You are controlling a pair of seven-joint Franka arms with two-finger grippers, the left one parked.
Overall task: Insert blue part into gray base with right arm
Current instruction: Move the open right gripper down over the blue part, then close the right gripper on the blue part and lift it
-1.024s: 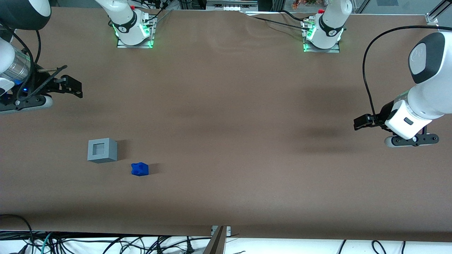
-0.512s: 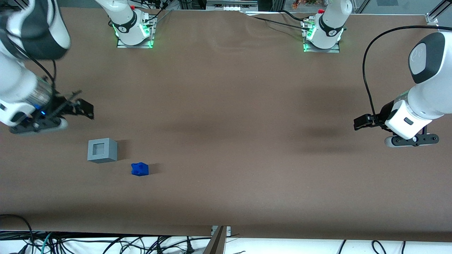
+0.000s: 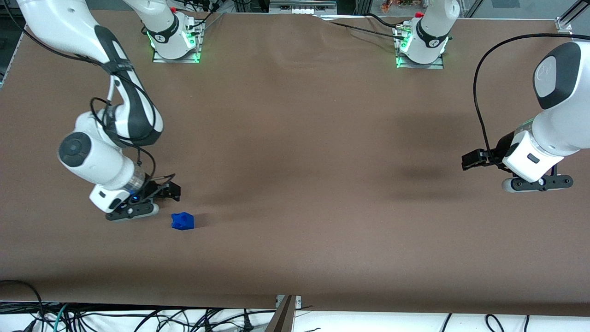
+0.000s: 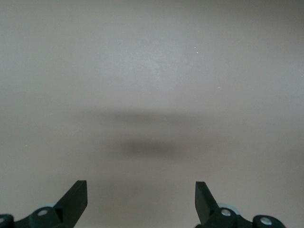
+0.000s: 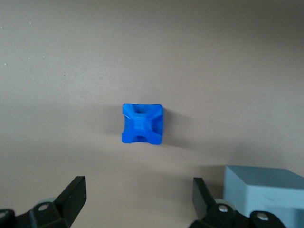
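Observation:
The blue part [image 3: 183, 221] lies on the brown table, nearer the front camera than my right gripper [image 3: 168, 191]. In the right wrist view the blue part [image 5: 142, 124] shows its notched top, lying ahead of the open, empty gripper [image 5: 137, 197], apart from both fingers [image 5: 73, 194]. The gray base [image 5: 266, 189] shows as a light-gray corner close beside one finger. In the front view the right arm's hand [image 3: 120, 196] hangs over the base and hides it.
The brown table [image 3: 299, 161] stretches wide toward the parked arm's end. The two arm bases [image 3: 173, 39] with green lights stand at the table's edge farthest from the front camera. Cables hang below the near edge.
The right arm has swept from the table's end in toward the front camera, over the gray base, which it now covers. The blue part and base have not moved.

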